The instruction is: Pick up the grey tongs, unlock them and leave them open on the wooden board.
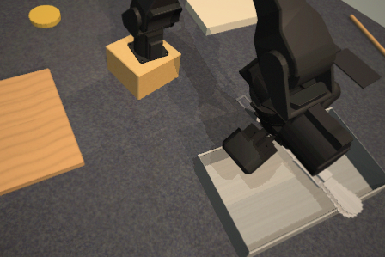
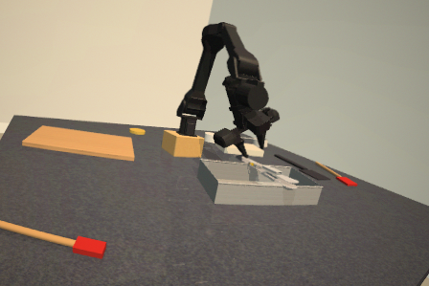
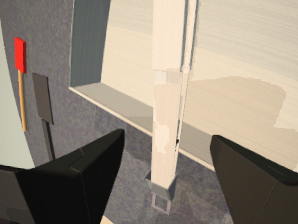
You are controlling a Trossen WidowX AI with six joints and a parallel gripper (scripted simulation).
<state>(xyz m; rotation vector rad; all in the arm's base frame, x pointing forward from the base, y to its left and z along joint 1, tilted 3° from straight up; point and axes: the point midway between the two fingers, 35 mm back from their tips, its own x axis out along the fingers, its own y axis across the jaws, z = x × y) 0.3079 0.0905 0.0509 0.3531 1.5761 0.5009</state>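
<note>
The grey tongs lie closed across the roasting tin. Their scalloped tips are over the tin's near rim, and their hinge end with a wire loop sticks out past the far rim. My gripper is open and points down over the hinge half of the tongs. In the wrist view its fingers stand on either side of the tongs, with gaps on both sides. In the top view the arm hides the fingertips. The wooden board lies flat at the left.
The arm's tan base block stands between board and tin. A yellow disc and a cream block lie behind. A dark spatula and a red-ended stick lie beyond the tin; another red-ended stick is in front.
</note>
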